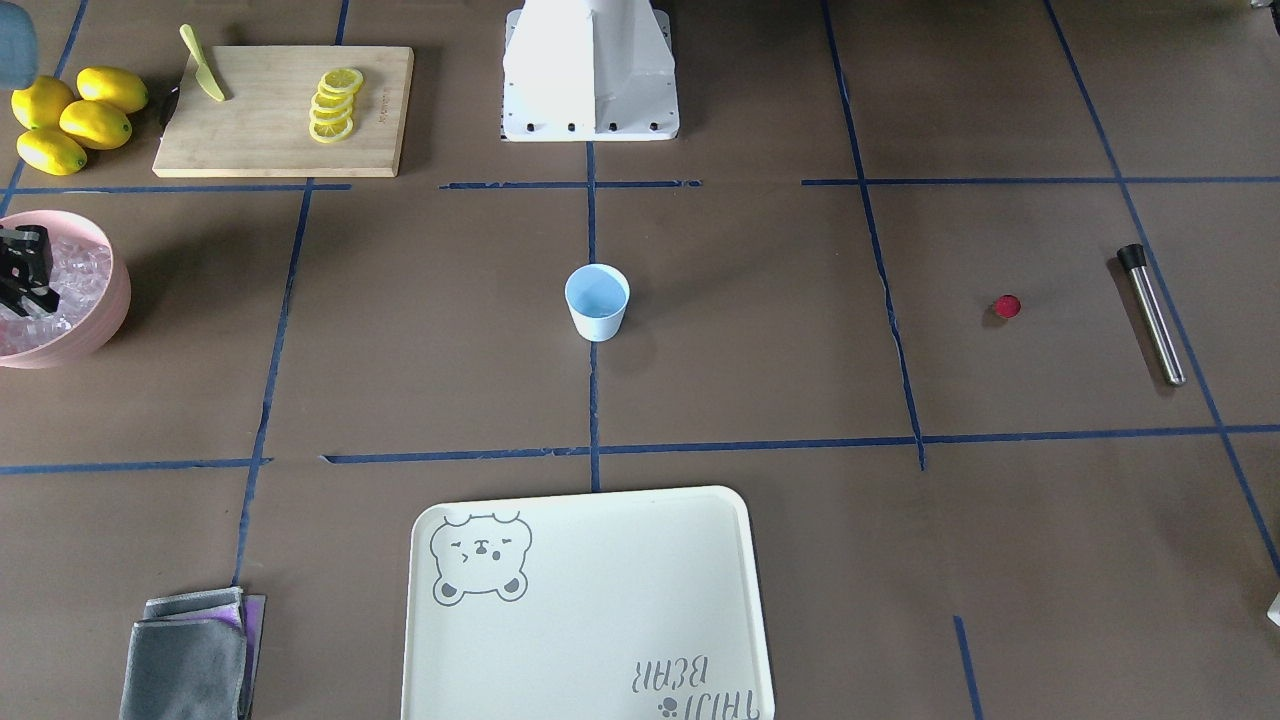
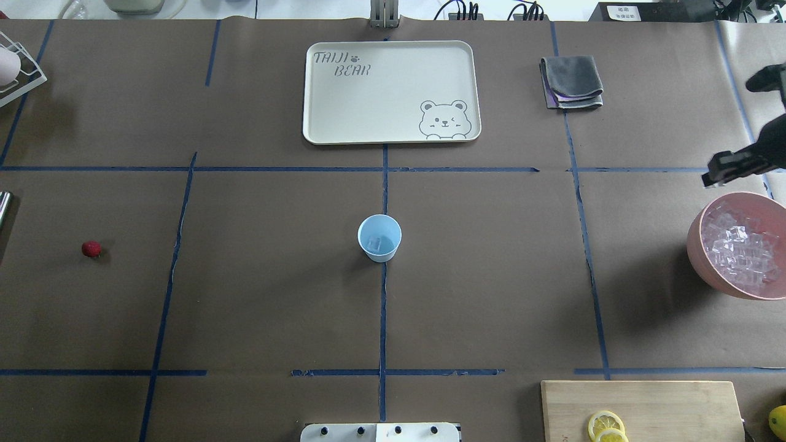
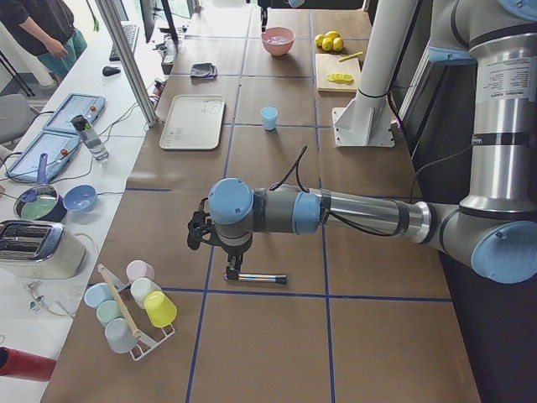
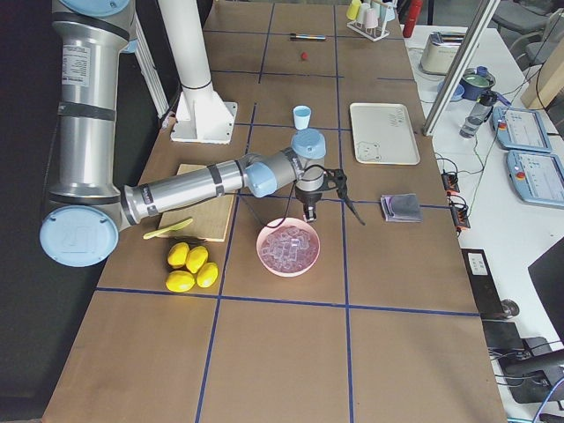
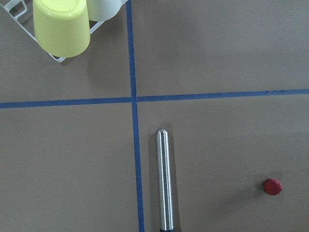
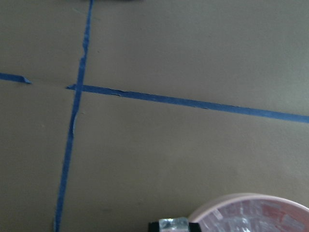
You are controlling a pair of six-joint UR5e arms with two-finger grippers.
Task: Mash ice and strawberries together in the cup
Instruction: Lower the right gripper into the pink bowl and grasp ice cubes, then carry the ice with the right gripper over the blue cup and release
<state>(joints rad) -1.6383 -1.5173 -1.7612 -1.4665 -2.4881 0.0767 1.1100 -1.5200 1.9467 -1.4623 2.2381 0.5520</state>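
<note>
Mid-frame, the cup (image 2: 379,237) seems to hold one ice (image 2: 740,248) cube; the rest fills the bowl (image 2: 697,242) at right. The strawberry (image 2: 91,248) lies far left, unmashed. Right gripper (image 1: 22,272) jaws look apart; the left gripper's (image 3: 232,269) are wide open.

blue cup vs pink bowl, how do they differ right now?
The cup is small, tapered and pale blue; the pink bowl is far wider and rounder. The cup holds what looks like a single ice cube; the bowl is heaped with ice. The cup stands mid-table, the bowl at the edge by the right gripper. Both stand upright.
</note>
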